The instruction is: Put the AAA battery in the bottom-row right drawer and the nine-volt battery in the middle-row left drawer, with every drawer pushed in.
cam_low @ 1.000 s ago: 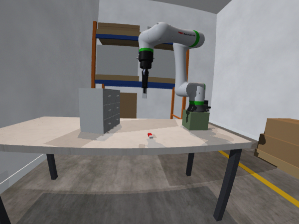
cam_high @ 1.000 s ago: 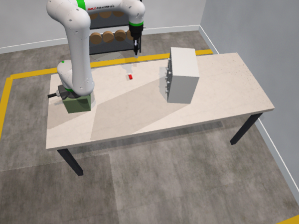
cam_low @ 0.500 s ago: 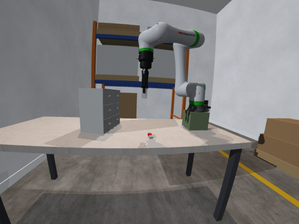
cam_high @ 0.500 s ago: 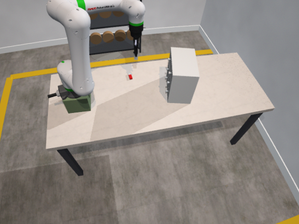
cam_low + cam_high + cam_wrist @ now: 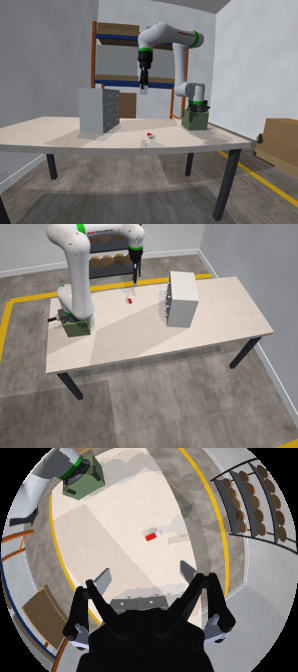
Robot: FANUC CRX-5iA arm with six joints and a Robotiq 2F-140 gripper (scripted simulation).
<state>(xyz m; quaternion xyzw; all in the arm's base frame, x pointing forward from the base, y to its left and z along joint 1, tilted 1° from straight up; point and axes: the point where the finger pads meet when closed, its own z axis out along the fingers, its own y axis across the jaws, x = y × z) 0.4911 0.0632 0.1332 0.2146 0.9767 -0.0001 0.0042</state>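
Open pincer, battery unclaimed

Our pincer [image 5: 135,283] [image 5: 143,92] [image 5: 144,570] hangs open and empty, upper centre in the top view. Below it lies the red block, presumably the nine-volt battery [image 5: 129,300] [image 5: 149,134] [image 5: 151,537]; we cannot make out the AAA. Misaligned fingers could knock the block away. Right of centre, overpulling a drawer of the chest [image 5: 184,286] [image 5: 91,109] [image 5: 138,602] could drop it.

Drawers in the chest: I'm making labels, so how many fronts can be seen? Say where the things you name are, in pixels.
6 flat grey drawer fronts [image 5: 169,303] [image 5: 111,112] [image 5: 137,603]: left and right in the top, middle and bottom rows. None seems hidden.
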